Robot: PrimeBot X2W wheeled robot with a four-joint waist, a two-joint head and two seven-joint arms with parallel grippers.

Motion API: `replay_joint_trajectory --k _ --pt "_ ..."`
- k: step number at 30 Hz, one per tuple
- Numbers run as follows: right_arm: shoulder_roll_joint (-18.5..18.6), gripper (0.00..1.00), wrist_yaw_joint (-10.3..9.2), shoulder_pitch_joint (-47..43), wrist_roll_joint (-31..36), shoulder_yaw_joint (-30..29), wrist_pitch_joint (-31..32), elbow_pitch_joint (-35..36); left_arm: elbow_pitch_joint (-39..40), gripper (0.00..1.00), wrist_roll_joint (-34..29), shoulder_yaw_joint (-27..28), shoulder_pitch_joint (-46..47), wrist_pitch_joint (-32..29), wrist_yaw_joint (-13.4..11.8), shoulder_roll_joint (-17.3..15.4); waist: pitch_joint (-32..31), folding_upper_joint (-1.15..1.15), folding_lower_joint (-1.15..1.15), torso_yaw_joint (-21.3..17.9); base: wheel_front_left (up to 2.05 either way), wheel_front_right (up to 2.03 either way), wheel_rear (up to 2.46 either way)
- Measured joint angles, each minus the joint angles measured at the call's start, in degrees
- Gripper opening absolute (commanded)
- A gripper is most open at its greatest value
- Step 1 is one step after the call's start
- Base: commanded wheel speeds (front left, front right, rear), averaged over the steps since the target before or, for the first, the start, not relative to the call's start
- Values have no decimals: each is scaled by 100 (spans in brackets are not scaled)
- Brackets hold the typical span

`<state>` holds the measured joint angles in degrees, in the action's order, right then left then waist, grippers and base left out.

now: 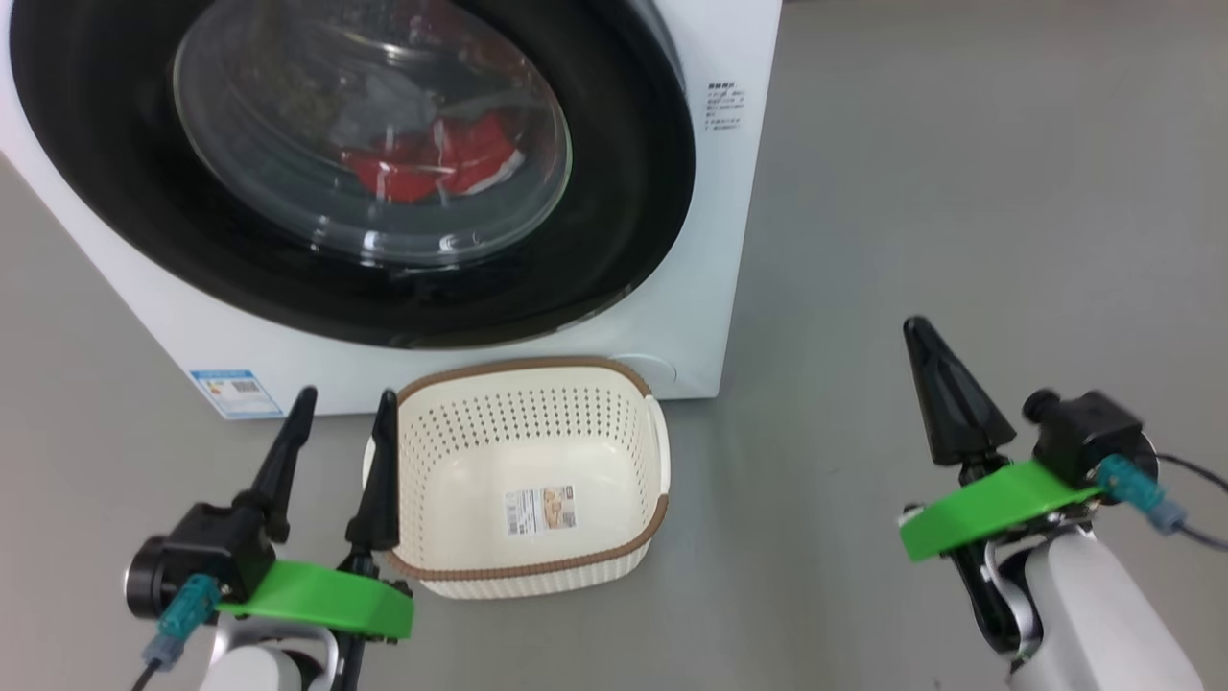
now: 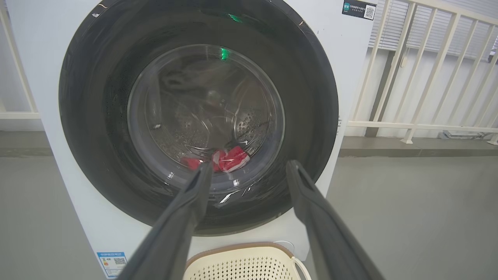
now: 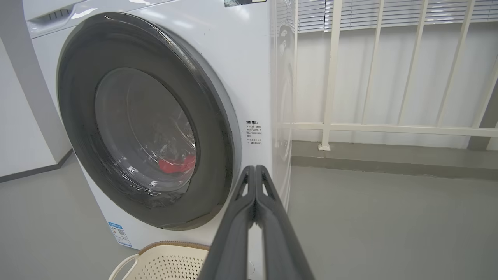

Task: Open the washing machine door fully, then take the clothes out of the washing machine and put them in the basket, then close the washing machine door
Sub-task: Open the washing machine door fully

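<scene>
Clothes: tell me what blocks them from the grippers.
The shut door stands between: the clothes lie behind its glass. The left gripper, open, and the right gripper, shut, both hang in front of it, not touching.

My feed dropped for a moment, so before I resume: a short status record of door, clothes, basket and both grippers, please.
door: washing machine door shut on the washing machine
laundry: red clothes inside, seen through the door
container: basket on the floor before the machine, no clothes in it
left: left gripper open, empty, beside the basket
right: right gripper shut, empty, right of the machine
stage: door not yet opened
</scene>
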<state>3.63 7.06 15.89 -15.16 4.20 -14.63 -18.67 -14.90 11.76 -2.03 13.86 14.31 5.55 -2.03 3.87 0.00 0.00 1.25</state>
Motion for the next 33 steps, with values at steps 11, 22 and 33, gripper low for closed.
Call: replay_joint_trajectory --k 11,22,33 --pt "363 0 0 843 -2976 883 62 -543 355 100 49 -103 172 0 10 -1 476 0 0 173 0 0 0" --pt "1033 0 0 1917 -5849 1112 950 -178 706 100 98 -342 454 3 -5 0 1092 0 0 374 0 0 0" --pt "1461 0 0 2778 -7567 699 2056 287 1122 100 203 -555 771 25 -83 1 1886 0 0 614 0 0 0"
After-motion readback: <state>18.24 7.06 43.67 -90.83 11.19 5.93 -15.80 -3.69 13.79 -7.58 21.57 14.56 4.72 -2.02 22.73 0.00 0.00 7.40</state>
